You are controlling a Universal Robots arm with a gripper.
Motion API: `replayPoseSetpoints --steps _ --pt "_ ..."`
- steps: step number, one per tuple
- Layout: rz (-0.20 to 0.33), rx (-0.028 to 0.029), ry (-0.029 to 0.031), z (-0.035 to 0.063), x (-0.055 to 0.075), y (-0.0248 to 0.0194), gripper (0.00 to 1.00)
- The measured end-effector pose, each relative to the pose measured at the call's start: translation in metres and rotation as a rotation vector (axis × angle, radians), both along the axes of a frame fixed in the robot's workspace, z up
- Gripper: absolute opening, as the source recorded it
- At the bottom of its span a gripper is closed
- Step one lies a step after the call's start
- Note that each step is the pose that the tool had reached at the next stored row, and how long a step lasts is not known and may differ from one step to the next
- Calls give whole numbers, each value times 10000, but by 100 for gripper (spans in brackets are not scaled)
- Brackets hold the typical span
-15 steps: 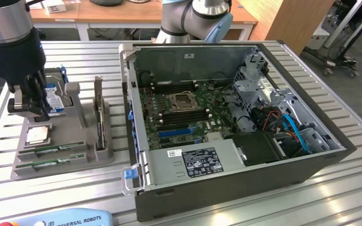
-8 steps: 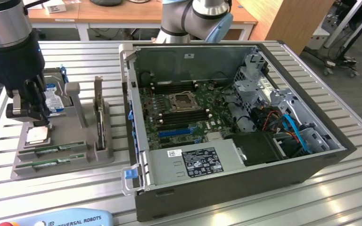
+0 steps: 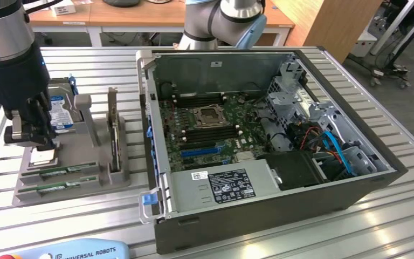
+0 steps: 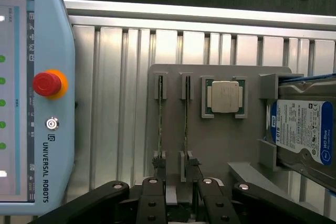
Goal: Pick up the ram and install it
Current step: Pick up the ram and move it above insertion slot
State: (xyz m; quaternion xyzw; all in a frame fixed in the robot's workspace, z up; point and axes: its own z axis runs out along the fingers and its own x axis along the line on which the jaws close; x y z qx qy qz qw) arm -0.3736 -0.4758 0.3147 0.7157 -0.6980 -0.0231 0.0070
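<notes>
My gripper (image 3: 33, 144) hangs at the exterior view's left, low over the grey tray (image 3: 92, 186). Its jaws are apart with nothing between them. The ram (image 3: 67, 170) stands on edge in a slot of that tray, just below the fingers and a little toward the exterior view's right. Its long axis runs left to right across that view. From the wrist, the gripper (image 4: 174, 174) looks along the ram (image 4: 185, 119), which shows as a thin line running straight away from the fingertips. I judge the jaws would need to close across its thin faces.

The ram is a narrow green board with dark chips. A second stick (image 3: 67, 185) like it stands parallel in the next slot, on the side of the control pendant (image 4: 31, 93). A processor chip (image 4: 226, 98) and a hard drive (image 4: 304, 135) lie on the ram's other side. Further right in the exterior view is the open computer case (image 3: 264, 135), well apart from the tray.
</notes>
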Motion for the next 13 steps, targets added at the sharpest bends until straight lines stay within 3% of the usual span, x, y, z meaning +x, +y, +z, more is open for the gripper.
replayPoseSetpoints --steps 3,9,13 --pt "9 0 1 0 0 -31 29" --pt "9 1 0 -7 0 -32 29" --pt "9 1 -1 -63 0 -32 29"
